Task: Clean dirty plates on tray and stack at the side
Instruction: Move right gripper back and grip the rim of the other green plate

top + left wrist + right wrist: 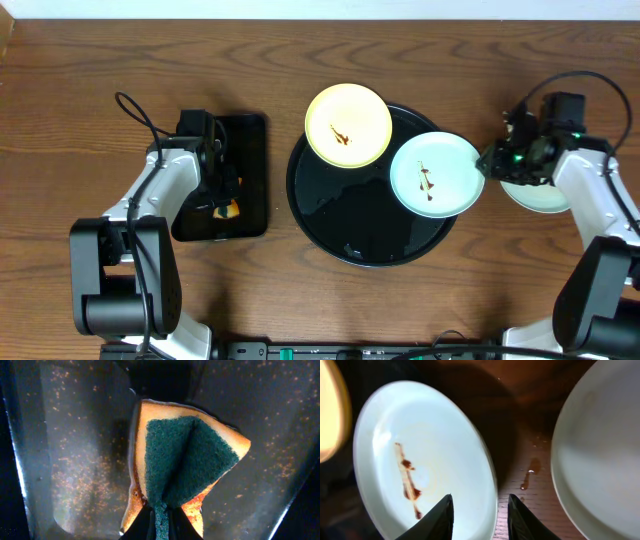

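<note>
Plates overlap the rim of the round black tray (pixel 330 215) in the overhead view. A smeared yellow plate (pixel 348 124) sits at its far left and a smeared mint plate (pixel 435 175) at its right. A second mint plate (pixel 545 198) lies on the tabletop (pixel 80 80) just right of the tray, partly under the right arm (pixel 590 190). The left arm (pixel 160 195) reaches over a smaller rectangular tray (pixel 252 170).

In the left wrist view, the left fingers (pixel 145 530) pinch a folded orange-and-green sponge (pixel 185 460) over that tray's speckled floor.

In the right wrist view, the right fingers (pixel 440 517) are slightly apart, with the smeared mint plate's rim between them.
</note>
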Tool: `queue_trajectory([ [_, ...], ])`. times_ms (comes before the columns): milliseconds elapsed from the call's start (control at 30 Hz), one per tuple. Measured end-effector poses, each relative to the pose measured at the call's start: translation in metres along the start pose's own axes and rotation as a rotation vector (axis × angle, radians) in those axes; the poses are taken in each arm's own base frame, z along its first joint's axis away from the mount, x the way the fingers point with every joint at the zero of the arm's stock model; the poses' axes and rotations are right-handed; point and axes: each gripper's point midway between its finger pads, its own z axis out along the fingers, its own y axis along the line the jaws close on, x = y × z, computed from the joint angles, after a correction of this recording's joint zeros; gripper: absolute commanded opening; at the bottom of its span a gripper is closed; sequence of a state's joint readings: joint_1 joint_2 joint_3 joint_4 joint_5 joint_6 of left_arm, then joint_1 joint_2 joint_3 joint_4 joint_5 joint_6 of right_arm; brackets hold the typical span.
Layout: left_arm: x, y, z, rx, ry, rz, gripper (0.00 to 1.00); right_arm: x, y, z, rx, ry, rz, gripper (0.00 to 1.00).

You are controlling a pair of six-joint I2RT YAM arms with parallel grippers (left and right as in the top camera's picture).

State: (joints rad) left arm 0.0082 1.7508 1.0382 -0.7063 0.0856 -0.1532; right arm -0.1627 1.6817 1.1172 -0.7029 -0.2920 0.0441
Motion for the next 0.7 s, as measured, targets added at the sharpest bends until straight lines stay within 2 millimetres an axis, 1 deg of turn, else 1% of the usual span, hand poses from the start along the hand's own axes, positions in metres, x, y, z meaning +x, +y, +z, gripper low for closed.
queue_trajectory([
  [233,0.0,0.0,0.0,0.0,0.0,0.0,0.08,0.002,0.003,0.005,0.09,0.006,-0.058,0.3],
  [400,0.0,0.0,0.0,0.0,0.0,0.0,0.08,0.005,-0.002,0.008,0.128,0.013,-0.046,0.23],
  [467,0.0,0.0,0.0,0.0,0.0,0.0,0.08,0.009,-0.007,0.012,0.145,0.027,-0.038,0.23],
  [533,0.0,0.0,0.0,0.0,0.0,0.0,0.09,0.014,-0.01,0.014,0.157,0.039,-0.034,0.25],
  [600,0.0,0.0,0.0,0.0,0.001,0.0,0.09,0.015,-0.011,0.014,0.163,0.041,-0.031,0.26],
  [633,0.0,0.0,0.0,0.0,0.001,0.0,0.08,0.016,-0.011,0.015,0.165,0.042,-0.03,0.21],
  [700,0.0,0.0,0.0,0.0,0.001,0.0,0.08,0.02,-0.013,0.017,0.17,0.049,-0.02,0.15],
])
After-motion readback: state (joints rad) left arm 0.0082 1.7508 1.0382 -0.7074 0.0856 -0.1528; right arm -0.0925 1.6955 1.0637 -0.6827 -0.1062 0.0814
